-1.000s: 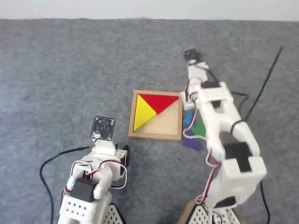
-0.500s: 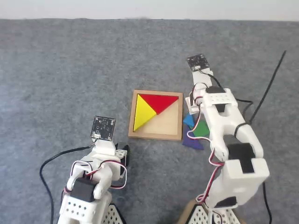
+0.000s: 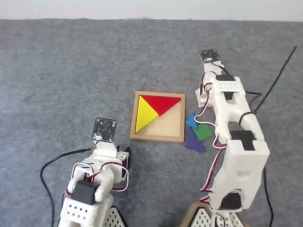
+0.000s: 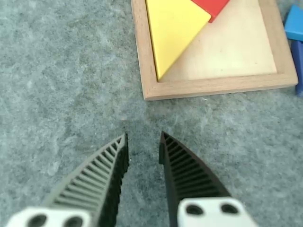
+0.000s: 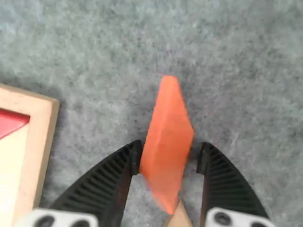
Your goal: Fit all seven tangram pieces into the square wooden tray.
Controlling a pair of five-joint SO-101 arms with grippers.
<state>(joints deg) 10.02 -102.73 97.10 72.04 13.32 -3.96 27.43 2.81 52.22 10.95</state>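
The square wooden tray (image 3: pixel 158 135) lies mid-table with a red triangle (image 3: pixel 161 103) and a yellow triangle (image 3: pixel 144 114) in it. Blue (image 3: pixel 191 120), green (image 3: pixel 204 131) and purple (image 3: pixel 194 142) pieces lie on the carpet just right of the tray. My right gripper (image 5: pixel 168 158) is shut on an orange piece (image 5: pixel 166 137), which stands on edge between the fingers over the carpet beside the tray's corner (image 5: pixel 28 142). My left gripper (image 4: pixel 143 140) hangs open with nothing in it, just short of the tray's near rim (image 4: pixel 213 86), the yellow triangle (image 4: pixel 173 28) beyond.
Grey carpet covers the table. The right arm (image 3: pixel 232 118) stretches along the tray's right side, just right of the loose pieces. The left arm (image 3: pixel 97 175) sits at the near left. Cables trail by both bases. Open carpet lies left of and beyond the tray.
The right arm has swung to the right, away from the tray's far right corner, uncovering the blue, green and purple pieces. The left arm has not moved.
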